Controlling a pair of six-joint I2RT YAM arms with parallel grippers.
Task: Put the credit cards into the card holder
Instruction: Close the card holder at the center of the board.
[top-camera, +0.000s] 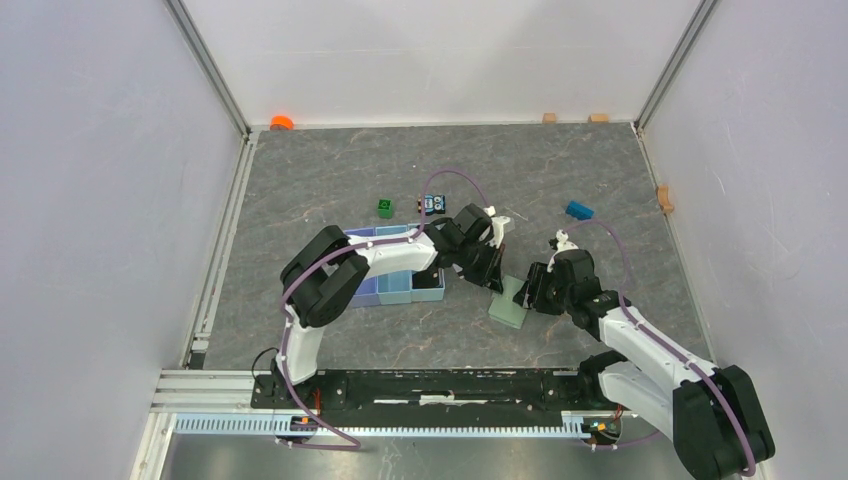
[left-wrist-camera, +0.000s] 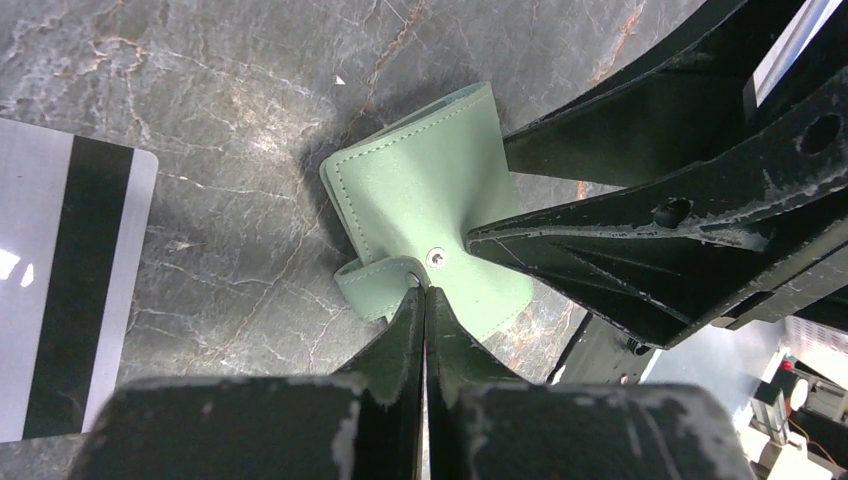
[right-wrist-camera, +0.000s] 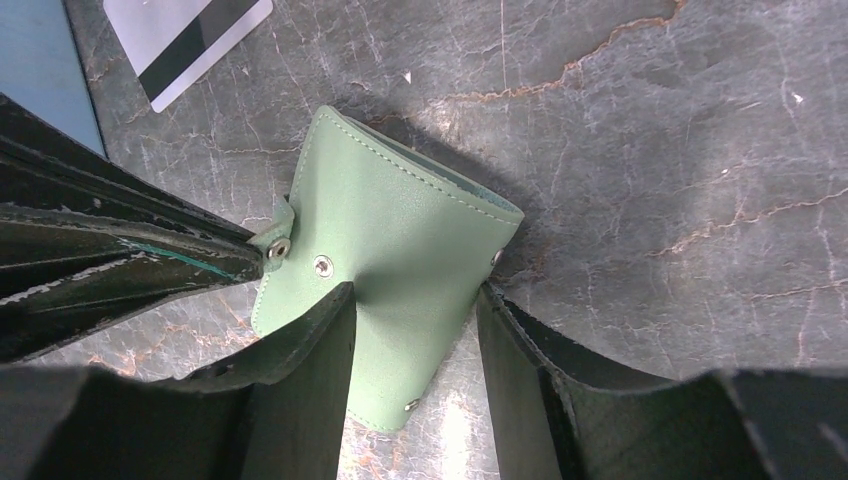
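Left hand (left-wrist-camera: 425, 298) is pinched shut on the tab (left-wrist-camera: 372, 277). Right hand (right-wrist-camera: 415, 310), half open, seems to clamp the wallet (right-wrist-camera: 400, 230) on the table (right-wrist-camera: 650, 150). The wallet looks soft and floppy, so peel it open by the tab. A stiff, thin card (right-wrist-camera: 185, 35) lies near.

My right gripper (right-wrist-camera: 415, 295) grips the tilted green wallet (right-wrist-camera: 400, 230); left gripper (right-wrist-camera: 257, 250) pinches its snap tab (right-wrist-camera: 283, 222); striped card (right-wrist-camera: 185, 40) beyond.

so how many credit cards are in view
1: a dark-striped card lies flat on the table, apart from the card holder. More may be hidden under the arms.
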